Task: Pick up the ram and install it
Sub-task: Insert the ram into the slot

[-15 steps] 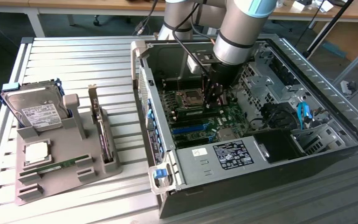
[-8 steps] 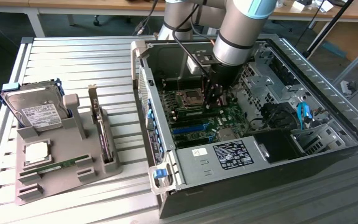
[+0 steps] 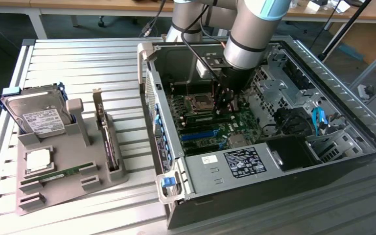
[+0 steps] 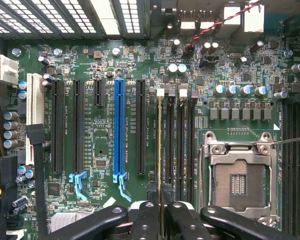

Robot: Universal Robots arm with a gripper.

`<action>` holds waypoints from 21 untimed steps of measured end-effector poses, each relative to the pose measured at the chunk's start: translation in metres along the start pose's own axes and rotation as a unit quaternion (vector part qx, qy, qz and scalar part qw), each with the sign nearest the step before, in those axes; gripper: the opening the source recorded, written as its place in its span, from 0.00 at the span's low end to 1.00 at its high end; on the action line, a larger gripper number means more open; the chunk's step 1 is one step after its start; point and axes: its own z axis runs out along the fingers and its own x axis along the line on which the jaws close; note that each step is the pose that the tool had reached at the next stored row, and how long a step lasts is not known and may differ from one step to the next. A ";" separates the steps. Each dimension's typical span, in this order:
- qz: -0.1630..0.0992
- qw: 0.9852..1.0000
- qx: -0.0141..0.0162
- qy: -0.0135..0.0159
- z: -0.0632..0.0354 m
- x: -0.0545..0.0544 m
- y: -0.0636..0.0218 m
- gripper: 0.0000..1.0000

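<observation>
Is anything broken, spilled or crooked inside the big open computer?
Nothing looks broken or spilled. The thin, long memory stick in the black metal gripper lines up with the long dark slots. Only a thin red wire looks a bit messy, crossing loosely over silver connectors.

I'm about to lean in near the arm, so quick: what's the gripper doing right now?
Gripper: closed, holding the long, thin, edge-on RAM stick over the motherboard.
</observation>
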 end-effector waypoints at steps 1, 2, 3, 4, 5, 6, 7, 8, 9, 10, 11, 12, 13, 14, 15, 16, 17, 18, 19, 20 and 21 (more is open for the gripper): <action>0.000 1.000 0.000 0.000 0.0001 0.000 0.0000 0.13; 0.000 1.000 0.000 0.000 0.0001 0.000 0.0000 0.13; 0.000 1.000 0.000 -0.001 0.0001 0.000 0.0000 0.13; -0.001 1.000 0.000 -0.001 0.0000 0.000 -0.0003 0.13; -0.001 1.000 0.000 -0.001 0.0000 0.000 -0.0005 0.13; -0.001 1.000 0.000 -0.001 0.0000 0.000 -0.0007 0.13; -0.001 1.000 0.000 -0.002 0.0000 0.000 -0.0009 0.13; -0.001 1.000 0.000 -0.002 0.0000 0.000 -0.0009 0.13; -0.001 1.000 0.000 -0.002 0.0000 0.000 -0.0010 0.13; -0.001 1.000 0.000 -0.002 0.0000 0.000 -0.0010 0.13; -0.001 1.000 0.000 -0.002 0.0001 0.000 -0.0010 0.13; -0.001 1.000 0.000 -0.002 0.0008 0.000 -0.0011 0.13; -0.001 1.000 0.000 -0.002 0.0011 0.000 -0.0011 0.13; -0.001 1.000 0.000 -0.002 0.0013 0.000 -0.0011 0.13; -0.001 1.000 0.000 -0.002 0.0016 0.000 -0.0011 0.13; -0.001 1.000 0.000 -0.002 0.0018 0.000 -0.0011 0.13; -0.001 1.000 0.000 -0.002 0.0020 0.000 -0.0012 0.13; -0.001 1.000 0.000 -0.002 0.0020 0.000 -0.0012 0.13; -0.001 1.000 0.000 -0.002 0.0020 0.000 -0.0012 0.13; -0.001 1.000 0.000 -0.002 0.0020 0.000 -0.0011 0.13; -0.001 1.000 0.000 -0.002 0.0020 0.000 -0.0012 0.13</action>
